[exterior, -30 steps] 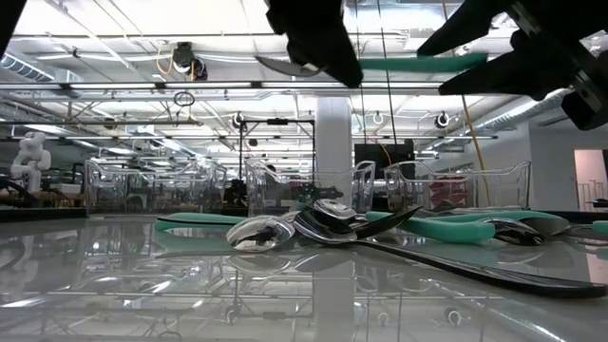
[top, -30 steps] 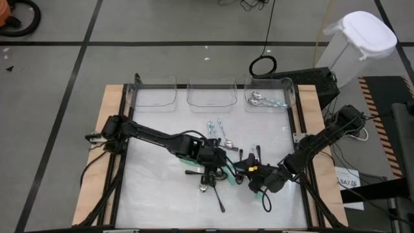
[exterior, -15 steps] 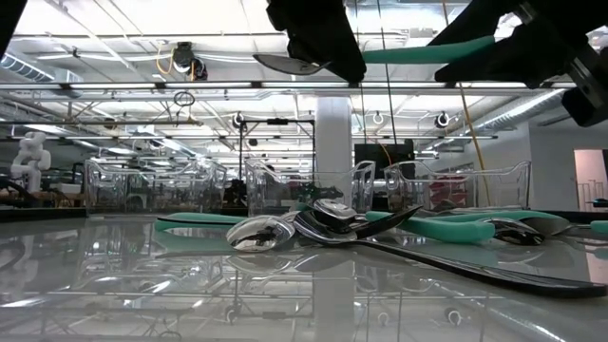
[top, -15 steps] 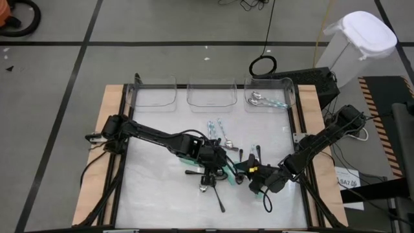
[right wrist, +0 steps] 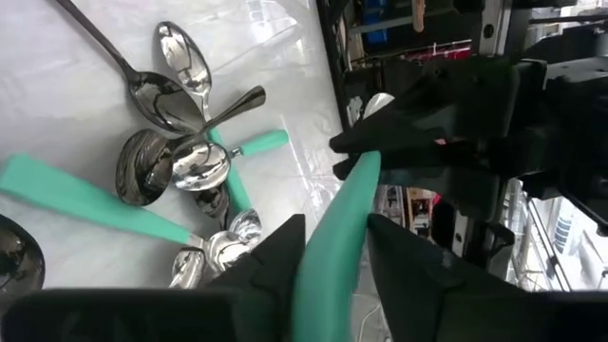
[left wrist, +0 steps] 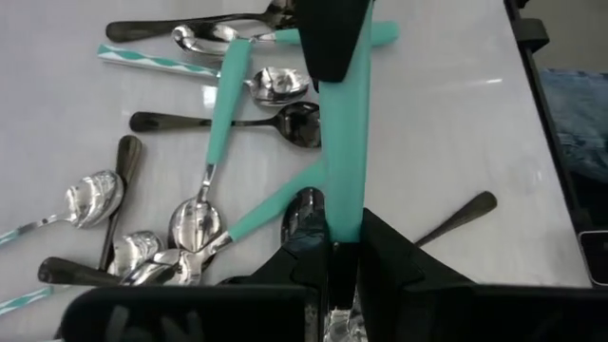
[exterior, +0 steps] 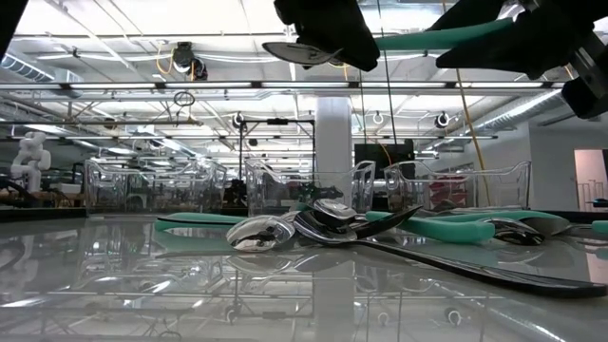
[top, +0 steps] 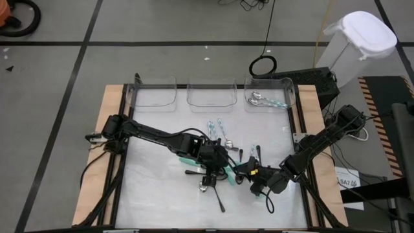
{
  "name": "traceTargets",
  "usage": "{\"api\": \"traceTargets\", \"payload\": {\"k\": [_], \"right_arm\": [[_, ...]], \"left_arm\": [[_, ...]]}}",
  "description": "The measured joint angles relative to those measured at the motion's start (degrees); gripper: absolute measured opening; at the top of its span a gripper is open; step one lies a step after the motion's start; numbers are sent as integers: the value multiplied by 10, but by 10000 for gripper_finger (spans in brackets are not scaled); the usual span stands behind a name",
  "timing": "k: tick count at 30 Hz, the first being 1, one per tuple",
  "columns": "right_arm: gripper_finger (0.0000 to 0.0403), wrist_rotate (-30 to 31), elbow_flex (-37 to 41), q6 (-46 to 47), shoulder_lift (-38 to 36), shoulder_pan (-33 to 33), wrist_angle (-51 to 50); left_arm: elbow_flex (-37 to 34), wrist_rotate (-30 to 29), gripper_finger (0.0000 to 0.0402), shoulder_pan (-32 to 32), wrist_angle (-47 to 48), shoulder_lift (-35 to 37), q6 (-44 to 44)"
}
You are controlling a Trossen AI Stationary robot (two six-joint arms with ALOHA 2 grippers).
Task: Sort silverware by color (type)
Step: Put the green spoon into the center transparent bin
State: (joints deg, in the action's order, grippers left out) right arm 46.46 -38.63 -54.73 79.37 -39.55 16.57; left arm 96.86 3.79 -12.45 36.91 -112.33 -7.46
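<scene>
Overhead, left to right:
Left gripper (top: 217,160): above the table's middle, fingers closed on a teal-handled spoon (exterior: 418,38) held in the air.
Pile of spoons (top: 213,178): loose on the table (top: 155,188) under both grippers, dark ones mixed with teal-handled ones.
Right gripper (top: 249,173): just beside the left one, fingers clamped on the same spoon's teal handle.
Far right bin (top: 270,97): holds pale-blue-handled spoons (top: 262,100).

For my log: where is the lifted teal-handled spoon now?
In the low view, the teal-handled spoon hangs above the spoon pile, held between the left gripper and the right gripper.
</scene>
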Motion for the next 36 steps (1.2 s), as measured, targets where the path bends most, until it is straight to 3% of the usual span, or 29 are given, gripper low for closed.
{"api": "traceTargets", "payload": {"k": [7, 22, 29, 33, 36], "right_arm": [[46, 5, -2, -5, -1, 0, 5], [44, 1, -1, 18, 0, 0, 1], [44, -10, 2, 16, 0, 1, -10], [44, -2, 1, 17, 0, 10, -10], [44, 1, 1, 11, 0, 22, -10]], "left_arm": [[0, 5, 41, 0, 3, -1, -7], [0, -23, 49, -12, 2, -1, 30], [0, -29, 128, -15, 2, 0, 55], [0, -74, 170, -4, 19, 0, 57], [0, -105, 180, 5, 53, 5, 57]]}}
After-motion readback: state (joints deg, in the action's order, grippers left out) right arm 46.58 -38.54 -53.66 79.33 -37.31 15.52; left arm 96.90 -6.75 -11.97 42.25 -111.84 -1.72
